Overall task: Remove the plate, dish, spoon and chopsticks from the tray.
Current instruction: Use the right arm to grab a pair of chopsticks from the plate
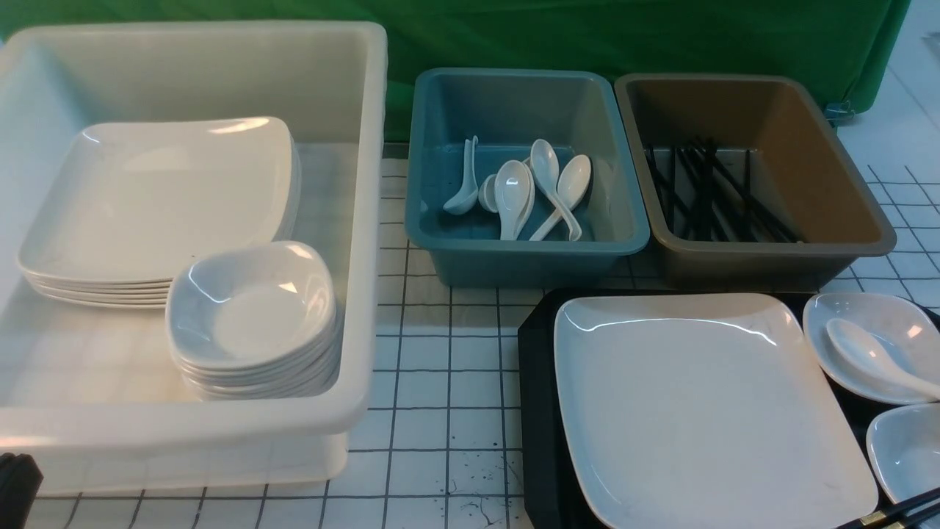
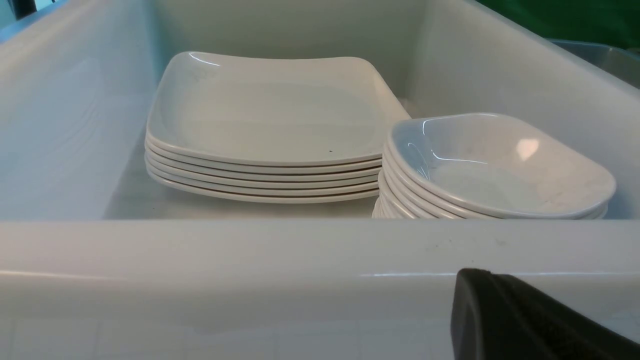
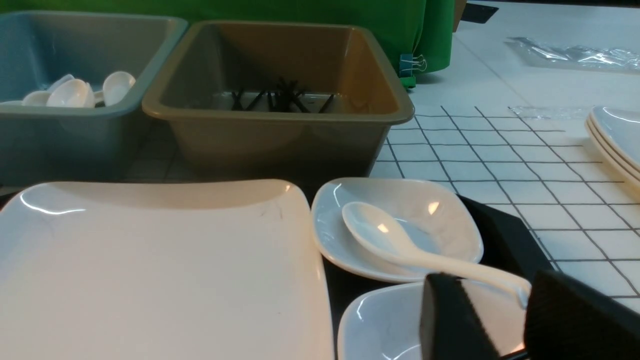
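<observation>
The black tray (image 1: 536, 411) sits at the near right. It carries the large white square plate (image 1: 705, 404), also visible in the right wrist view (image 3: 150, 270). Right of the plate a small dish (image 1: 896, 323) holds the white spoon (image 1: 866, 356), and a second dish (image 1: 910, 448) lies nearer. The black chopsticks (image 1: 892, 512) poke in at the tray's near right corner. My right gripper (image 3: 492, 280) hovers open over the nearer dish (image 3: 380, 320), with nothing between its fingertips. My left gripper (image 2: 480, 280) is shut and empty, just outside the white tub's near wall.
A big white tub (image 1: 367, 220) at left holds a stack of plates (image 1: 161, 198) and a stack of dishes (image 1: 250, 308). Behind the tray stand a blue tub (image 1: 514, 257) with several spoons and a brown tub (image 1: 734, 261) with chopsticks. More plates (image 3: 615, 135) lie far right.
</observation>
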Controlling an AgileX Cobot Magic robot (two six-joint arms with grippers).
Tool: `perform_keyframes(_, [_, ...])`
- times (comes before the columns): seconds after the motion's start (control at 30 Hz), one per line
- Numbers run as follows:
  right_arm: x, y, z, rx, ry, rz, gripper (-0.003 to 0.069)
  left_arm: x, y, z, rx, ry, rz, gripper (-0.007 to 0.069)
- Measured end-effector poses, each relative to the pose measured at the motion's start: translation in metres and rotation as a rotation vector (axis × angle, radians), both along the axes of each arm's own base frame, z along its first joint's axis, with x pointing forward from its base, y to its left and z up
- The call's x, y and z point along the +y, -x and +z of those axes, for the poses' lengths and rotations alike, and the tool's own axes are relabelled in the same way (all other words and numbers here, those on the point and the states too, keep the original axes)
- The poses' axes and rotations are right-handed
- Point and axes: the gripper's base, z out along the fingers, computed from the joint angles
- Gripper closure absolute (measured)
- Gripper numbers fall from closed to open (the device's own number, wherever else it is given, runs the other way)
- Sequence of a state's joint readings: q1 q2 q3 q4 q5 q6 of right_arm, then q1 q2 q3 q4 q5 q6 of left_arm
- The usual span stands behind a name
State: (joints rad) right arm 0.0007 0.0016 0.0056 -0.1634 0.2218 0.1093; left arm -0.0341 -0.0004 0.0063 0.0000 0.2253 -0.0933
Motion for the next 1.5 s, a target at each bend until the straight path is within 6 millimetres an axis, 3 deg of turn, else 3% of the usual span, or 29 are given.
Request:
perform_keyframes(0.33, [0.0, 0.0, 0.0, -0.002, -0.02, 0.0, 0.0411, 0.0, 0.0, 0.0, 0.0, 0.0, 0.0, 0.062])
perform_keyframes(0.57, [0.004, -0.001, 0.006, -0.073, -0.673, -0.024, 0.0411, 0.0, 0.0, 0.0, 0.0, 0.0, 0.0, 0.062])
perform_keyframes(0.9, [0.004, -0.001, 0.01, -0.108, -0.812, -0.024, 0.0411, 0.0, 0.0, 0.0, 0.0, 0.0, 0.0, 0.062])
perform_keyframes(0.97, [0.005, 0.0, 0.017, -0.11, -0.805, -0.02, 0.0421, 0.0, 0.0, 0.0, 0.0, 0.0, 0.0, 0.062])
perform_keyframes(1.03, [0.005, 0.004, 0.038, -0.147, -0.766, 0.0, 0.0454, 0.0, 0.0, 0.0, 0.0, 0.0, 0.0, 0.062])
perform_keyframes(1.1, [0.005, 0.006, 0.071, -0.159, -0.645, 0.013, 0.0526, 0.0, 0.0, 0.0, 0.0, 0.0, 0.0, 0.062])
perform_keyframes(1.2, [0.005, -0.002, 0.105, -0.026, -0.468, -0.008, 0.0624, 0.0, 0.0, 0.0, 0.0, 0.0, 0.0, 0.062])
perform_keyframes(1.27, [0.005, -0.019, 0.114, 0.169, -0.408, -0.042, 0.063, 0.0, 0.0, 0.0, 0.0, 0.0, 0.0, 0.062])
perform_keyframes(1.33, [0.005, -0.043, 0.108, 0.449, -0.394, -0.095, 0.0598, 0.0, 0.0, 0.0, 0.0, 0.0, 0.0, 0.062])
perform_keyframes(1.37, [0.005, -0.045, 0.106, 0.48, -0.393, -0.101, 0.0593, 0.0, 0.0, 0.0, 0.0, -0.005, 0.0, 0.062])
perform_keyframes(1.43, [0.004, -0.072, 0.088, 0.758, -0.37, -0.158, 0.0517, 0.0, 0.0, 0.0, 0.0, 0.0, 0.0, 0.062])
perform_keyframes(1.5, [0.004, -0.086, 0.078, 0.855, -0.359, -0.179, 0.0473, 0.0, 0.0, 0.0, 0.0, 0.0, 0.0, 0.062])
